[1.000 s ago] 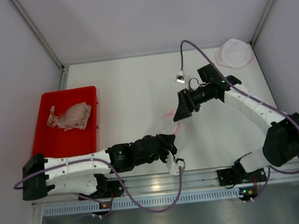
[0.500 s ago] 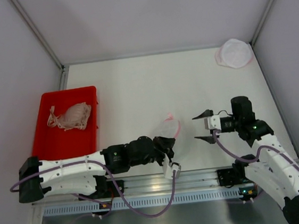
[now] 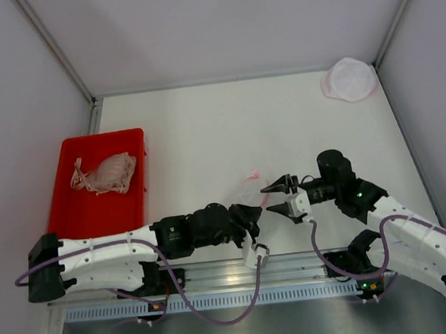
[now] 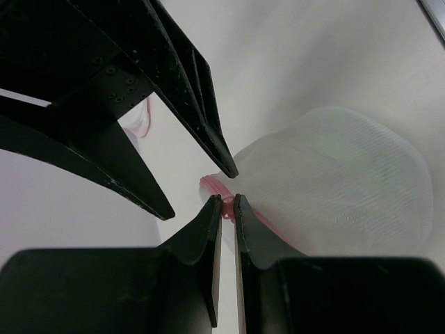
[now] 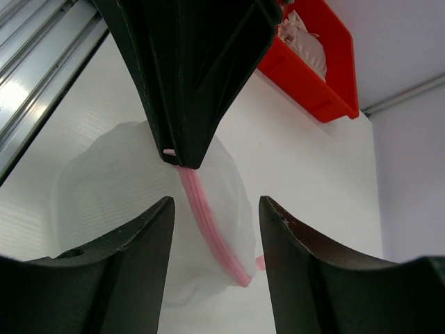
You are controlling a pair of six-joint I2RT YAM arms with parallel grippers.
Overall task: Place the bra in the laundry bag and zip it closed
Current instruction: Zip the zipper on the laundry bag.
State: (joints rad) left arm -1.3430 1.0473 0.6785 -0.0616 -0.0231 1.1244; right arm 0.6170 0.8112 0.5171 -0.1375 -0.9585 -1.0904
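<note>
The white mesh laundry bag (image 3: pixel 245 190) with a pink zipper (image 5: pixel 208 223) hangs just above the table near its front middle. My left gripper (image 3: pixel 253 212) is shut on the pink zipper edge (image 4: pixel 212 184) and holds the bag (image 4: pixel 334 181) up. My right gripper (image 3: pixel 268 198) is open and empty, right beside the bag, with its jaws on either side of the zipper line in the right wrist view (image 5: pixel 215 205). Its black fingers (image 4: pixel 188 90) fill the upper left of the left wrist view. The beige bra (image 3: pixel 104 174) lies in the red bin (image 3: pixel 128 139) at the left.
A second white mesh bag (image 3: pixel 349 79) lies at the table's far right corner. The red bin and bra also show at the top of the right wrist view (image 5: pixel 313 80). Enclosure walls stand on three sides, and a metal rail (image 3: pixel 242 273) runs along the front.
My right arm swung from the middle of the table to the near right, then moved left, open, up to the bag. My left gripper kept hold of the bag.
</note>
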